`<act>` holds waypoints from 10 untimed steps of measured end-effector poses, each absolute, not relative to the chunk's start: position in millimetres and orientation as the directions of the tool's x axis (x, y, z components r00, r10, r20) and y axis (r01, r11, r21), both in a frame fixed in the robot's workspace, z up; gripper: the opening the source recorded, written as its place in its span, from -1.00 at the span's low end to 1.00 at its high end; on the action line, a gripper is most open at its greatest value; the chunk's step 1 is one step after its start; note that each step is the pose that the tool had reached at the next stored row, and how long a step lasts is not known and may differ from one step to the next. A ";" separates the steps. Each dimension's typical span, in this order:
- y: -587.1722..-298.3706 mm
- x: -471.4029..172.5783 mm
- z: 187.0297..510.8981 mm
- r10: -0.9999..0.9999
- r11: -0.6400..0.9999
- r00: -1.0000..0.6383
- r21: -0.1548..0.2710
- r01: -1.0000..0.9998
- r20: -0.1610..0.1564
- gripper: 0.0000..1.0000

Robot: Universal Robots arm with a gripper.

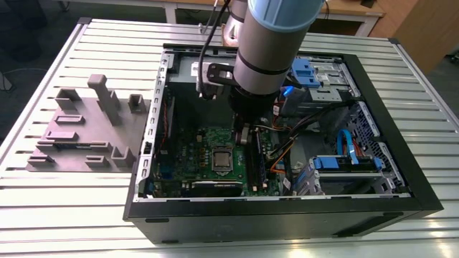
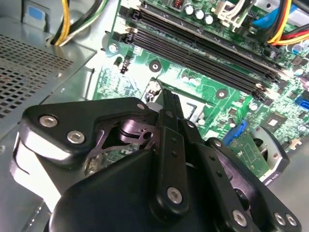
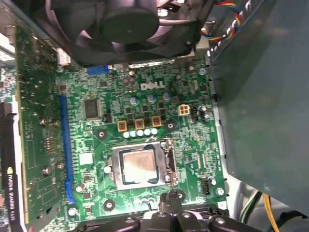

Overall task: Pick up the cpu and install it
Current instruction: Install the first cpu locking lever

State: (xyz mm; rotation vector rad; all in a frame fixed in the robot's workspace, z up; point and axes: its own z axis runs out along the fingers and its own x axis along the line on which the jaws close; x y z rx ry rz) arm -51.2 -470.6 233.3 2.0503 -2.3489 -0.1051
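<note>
Closest to you in both wrist views is your claw (image 2: 164,99), its black linkages crowding the lens; in the second wrist view its fingers (image 2: 170,108) meet in 1 narrow point with no gap between them, and nothing is held there. That tip hangs just over the green motherboard (image 2: 212,87), near the edge of the socket frame (image 2: 153,87).

Beyond the tip, in the first wrist view, you see the cpu (image 3: 138,164) lying flat in the socket frame (image 3: 142,164), silvery top up, square to the frame around it. The claw (image 3: 169,200) sits just beside that frame, apart from the chip. Past the socket come a row of round capacitors (image 3: 140,133), then the large black fan (image 3: 128,24) at the far end of the board, with a long blue slot (image 3: 66,145) running along one side.

In the exterior view your arm (image 1: 269,48) reaches down into the open computer case (image 1: 287,215), and the cpu (image 1: 222,159) shows as a pale square mid-board, to the exterior view's left of the claw (image 1: 245,134). The case rests on the ribbed metal bench (image 1: 72,199), and a grey fixture block (image 1: 86,129) stands on the bench at the exterior view's left, well apart from the arm
</note>
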 end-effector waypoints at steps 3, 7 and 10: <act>-471.4 -51.2 232.9 -0.992 0.124 -0.126 0.064 -0.990 -0.020 -0.79; -473.0 -51.2 231.9 -0.994 0.107 -0.108 0.064 -0.992 -0.017 -0.79; -475.1 -51.3 230.8 -0.995 0.098 -0.099 0.064 -0.993 -0.018 -0.79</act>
